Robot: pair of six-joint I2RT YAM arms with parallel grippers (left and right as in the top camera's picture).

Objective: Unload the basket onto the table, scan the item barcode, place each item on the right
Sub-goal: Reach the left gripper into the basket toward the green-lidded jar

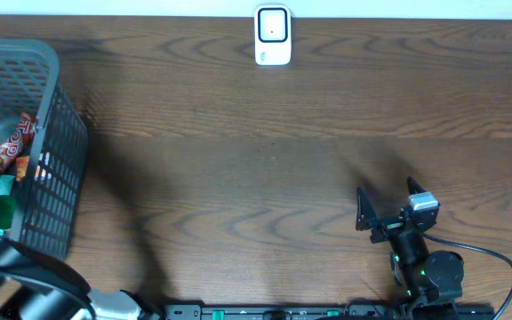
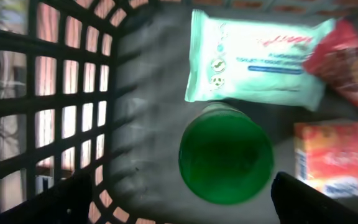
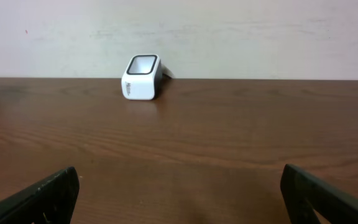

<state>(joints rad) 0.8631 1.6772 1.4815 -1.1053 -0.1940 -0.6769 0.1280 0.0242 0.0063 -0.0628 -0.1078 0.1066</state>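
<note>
In the left wrist view my left gripper hangs open inside the grey basket. A green bottle, seen end-on, stands between its fingers, nearer the right one; neither finger touches it. A pale green wipes pack, a red packet and an orange box lie beside it on the basket floor. The white barcode scanner stands at the table's far edge, also visible as the scanner ahead of my right gripper. My right gripper is open and holds nothing, well above the table at the front right.
The basket's mesh wall stands close to the left finger. The left arm reaches into the basket from the front left corner. A black cable loops beside the right arm's base. Brown wooden table lies between basket and right arm.
</note>
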